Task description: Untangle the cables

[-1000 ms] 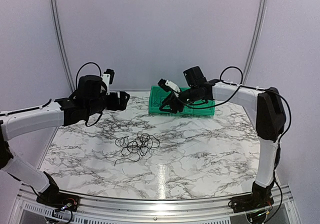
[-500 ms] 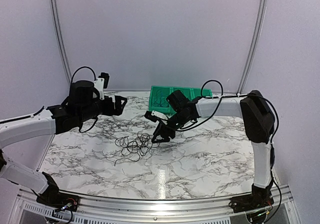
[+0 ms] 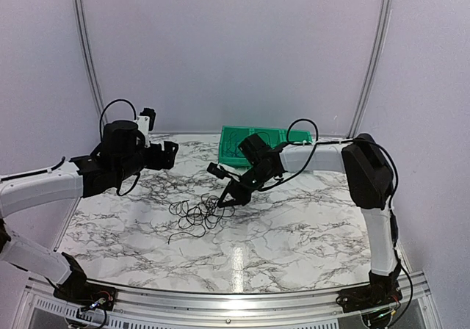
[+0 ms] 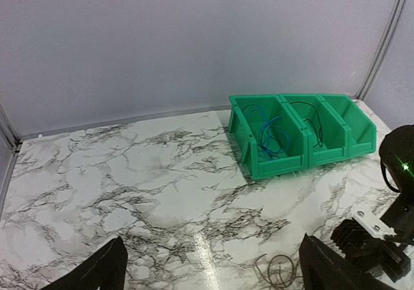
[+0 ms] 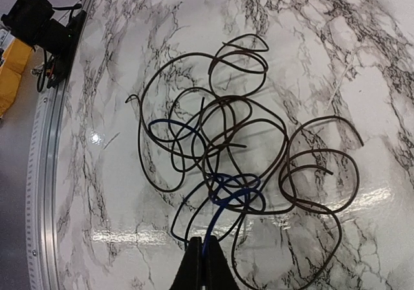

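Note:
The cables (image 3: 200,213) lie in a loose tangle of thin black and dark-blue loops (image 5: 226,147) on the marble table. My right gripper (image 3: 222,203) is down at the tangle's right edge. In the right wrist view it (image 5: 206,254) is shut on a blue cable (image 5: 224,211), which runs up from between its tips into the tangle. My left gripper (image 3: 172,153) hangs open above the table's left back, apart from the cables. Its wrist view shows both fingertips (image 4: 107,272) wide apart, with only one cable loop (image 4: 275,274) at the bottom edge.
Green bins (image 3: 257,142) stand joined in a row at the back of the table. One compartment holds blue wire (image 4: 268,131), the one beside it black wire. The right arm's wrist (image 4: 375,235) shows at the left wrist view's lower right. The table's metal rail (image 5: 45,147) runs along its edge.
My right arm swung from over the green bins down to the tangle and shut on the blue cable. The left arm drew back slightly to the left, still open.

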`<state>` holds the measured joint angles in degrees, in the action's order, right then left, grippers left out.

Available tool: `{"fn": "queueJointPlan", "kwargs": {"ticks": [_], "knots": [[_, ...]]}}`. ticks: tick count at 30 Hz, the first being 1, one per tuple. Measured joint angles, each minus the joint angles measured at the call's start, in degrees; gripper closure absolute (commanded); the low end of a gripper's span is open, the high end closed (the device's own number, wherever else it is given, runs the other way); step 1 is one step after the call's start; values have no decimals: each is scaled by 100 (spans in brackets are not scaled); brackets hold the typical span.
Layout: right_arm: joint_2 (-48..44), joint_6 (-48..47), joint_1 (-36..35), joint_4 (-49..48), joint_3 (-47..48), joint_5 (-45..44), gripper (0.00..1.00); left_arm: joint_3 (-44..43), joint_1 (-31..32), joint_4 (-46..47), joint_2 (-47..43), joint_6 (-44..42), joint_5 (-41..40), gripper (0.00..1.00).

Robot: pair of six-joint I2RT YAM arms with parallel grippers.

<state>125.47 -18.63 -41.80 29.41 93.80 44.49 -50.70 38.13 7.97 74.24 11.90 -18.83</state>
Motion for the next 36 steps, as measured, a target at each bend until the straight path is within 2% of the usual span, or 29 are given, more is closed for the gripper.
{"fn": "queueJointPlan", "kwargs": {"ticks": [6, 9, 14, 19, 28, 31, 36], "knots": [[-540, 39, 0, -57, -186, 190, 100, 111, 66, 326, -166, -105, 892, 26], [-748, 39, 0, -136, -166, 216, 100, 295, 238, 566, -221, 107, 1287, 26], [-741, 61, 0, -144, 20, 326, 100, 1513, 590, 1523, -275, 706, 1497, 25], [-693, 103, 0, -125, 146, 352, 100, 2100, 855, 2238, 415, 1027, 1593, 25], [-675, 107, 0, -125, 247, 424, 100, 1969, 909, 3521, 1757, 1368, 1727, 26], [-675, 105, 0, -125, 245, 490, 100, 1725, 909, 3862, 2347, 1576, 1661, 36], [-728, 83, 0, -101, 245, 546, 100, 1434, 909, 4363, 3128, 1915, 1475, 46]]}}
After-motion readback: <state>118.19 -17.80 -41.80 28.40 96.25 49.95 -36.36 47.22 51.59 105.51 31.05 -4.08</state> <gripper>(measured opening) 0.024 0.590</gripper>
